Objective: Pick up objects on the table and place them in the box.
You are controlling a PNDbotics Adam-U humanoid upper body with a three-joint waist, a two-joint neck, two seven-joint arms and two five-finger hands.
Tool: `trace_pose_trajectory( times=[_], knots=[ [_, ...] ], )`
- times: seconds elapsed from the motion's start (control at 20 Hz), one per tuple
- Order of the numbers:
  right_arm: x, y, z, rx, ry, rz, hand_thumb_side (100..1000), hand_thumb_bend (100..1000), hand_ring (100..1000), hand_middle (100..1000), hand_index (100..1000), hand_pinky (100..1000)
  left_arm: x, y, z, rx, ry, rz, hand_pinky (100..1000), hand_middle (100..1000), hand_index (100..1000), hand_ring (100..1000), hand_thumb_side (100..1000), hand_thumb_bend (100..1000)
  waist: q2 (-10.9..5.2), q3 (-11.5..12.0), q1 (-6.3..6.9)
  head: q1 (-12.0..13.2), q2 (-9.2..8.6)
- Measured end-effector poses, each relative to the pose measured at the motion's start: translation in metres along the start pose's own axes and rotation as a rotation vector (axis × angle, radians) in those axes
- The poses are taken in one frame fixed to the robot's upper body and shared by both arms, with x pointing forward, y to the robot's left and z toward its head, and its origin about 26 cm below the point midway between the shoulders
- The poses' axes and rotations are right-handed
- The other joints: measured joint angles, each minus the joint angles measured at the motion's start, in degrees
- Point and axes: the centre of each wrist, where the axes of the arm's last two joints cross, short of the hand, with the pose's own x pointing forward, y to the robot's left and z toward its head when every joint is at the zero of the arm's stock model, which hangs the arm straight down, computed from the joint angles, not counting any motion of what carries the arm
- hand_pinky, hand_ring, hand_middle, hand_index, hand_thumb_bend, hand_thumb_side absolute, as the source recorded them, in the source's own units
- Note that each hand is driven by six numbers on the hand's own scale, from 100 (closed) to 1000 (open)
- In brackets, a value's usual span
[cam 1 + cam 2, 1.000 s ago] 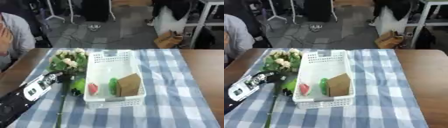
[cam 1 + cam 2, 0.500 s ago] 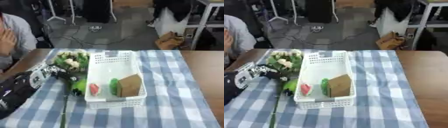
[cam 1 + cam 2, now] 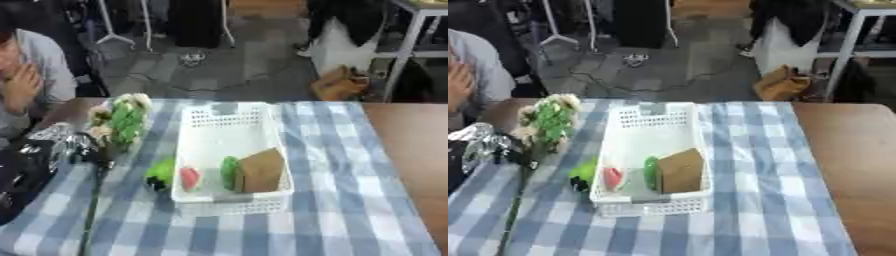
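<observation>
The robot's left hand reaches in from the left edge of the frame, its fingers open at the stem of an artificial flower bouquet. The bouquet's long axis runs up the frame, blooms toward the upper left, green stem trailing to the lower left over the blue checked tabletop. At centre, a white basket holds a brown box, a green item and a red item.
</observation>
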Motion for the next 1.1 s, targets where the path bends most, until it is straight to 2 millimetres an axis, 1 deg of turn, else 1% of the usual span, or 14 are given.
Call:
trace_pose_trajectory(
  times=[0.2, 0.3, 0.4, 0.45, 0.75, 0.8, 0.85, 0.95, 1.0, 1.05, 1.1],
  knots=[
    [0.0, 0.0, 0.0, 0.0, 0.001, 0.0, 584, 100, 522, 433, 480, 542, -0.004, -0.002, -0.002, 0.017, 0.005, 0.026, 881, 1000, 1000, 1000, 1000, 100, 0.0, -0.1, 0.0, 0.0, 0.0],
    [0.0, 0.0, 0.0, -0.002, 0.002, 0.001, 580, 100, 521, 430, 476, 541, -0.004, -0.003, -0.003, 0.019, 0.005, 0.036, 860, 972, 1000, 1000, 1000, 100, 0.0, -0.1, 0.0, 0.0, 0.0],
    [0.0, 0.0, 0.0, -0.005, 0.003, 0.002, 579, 100, 521, 430, 476, 541, -0.002, -0.004, -0.004, 0.019, 0.0, 0.043, 857, 956, 1000, 1000, 1000, 100, 0.0, -0.1, 0.0, 0.0, 0.0],
    [0.0, 0.0, 0.0, -0.006, 0.003, 0.002, 576, 100, 521, 430, 476, 541, 0.0, -0.004, -0.005, 0.018, -0.002, 0.042, 844, 940, 1000, 983, 1000, 100, 0.0, -0.1, 0.0, 0.1, 0.0],
    [0.0, 0.0, 0.0, -0.02, 0.005, 0.003, 565, 100, 521, 428, 474, 540, 0.005, -0.005, -0.007, -0.016, -0.016, 0.019, 820, 913, 994, 962, 1000, 100, 0.0, -0.2, 0.0, 0.3, 0.03],
    [0.0, 0.0, 0.0, -0.023, 0.005, 0.003, 564, 100, 521, 428, 474, 540, 0.006, -0.006, -0.008, -0.026, -0.018, 0.013, 811, 901, 984, 953, 1000, 100, 0.0, -0.3, 0.0, 0.3, 0.03],
    [0.0, 0.0, 0.0, -0.025, 0.005, 0.004, 561, 100, 520, 428, 474, 540, 0.006, -0.007, -0.009, -0.035, -0.019, 0.007, 790, 875, 964, 933, 1000, 125, 0.0, -0.3, 0.0, 0.3, 0.03],
    [0.0, 0.0, 0.0, -0.03, 0.004, 0.004, 555, 100, 520, 427, 473, 539, 0.007, -0.009, -0.011, -0.053, -0.018, -0.005, 771, 830, 938, 914, 1000, 142, 0.0, -0.4, 0.0, 0.5, 0.04],
    [0.0, 0.0, 0.0, -0.031, 0.005, 0.004, 555, 100, 520, 427, 473, 539, 0.009, -0.01, -0.012, -0.06, -0.016, -0.013, 771, 830, 938, 914, 1000, 142, 0.0, -0.4, 0.0, 0.5, 0.04],
    [0.0, 0.0, 0.0, -0.033, 0.005, 0.004, 550, 100, 520, 427, 473, 539, 0.009, -0.01, -0.013, -0.065, -0.014, -0.021, 746, 774, 908, 883, 1000, 153, 0.0, -0.4, 0.0, 0.6, 0.05],
    [0.0, 0.0, 0.0, -0.033, 0.005, 0.004, 550, 100, 519, 427, 472, 539, 0.01, -0.01, -0.013, -0.068, -0.01, -0.029, 724, 744, 889, 861, 1000, 160, 0.0, -0.4, 0.0, 0.7, 0.05]
  ],
)
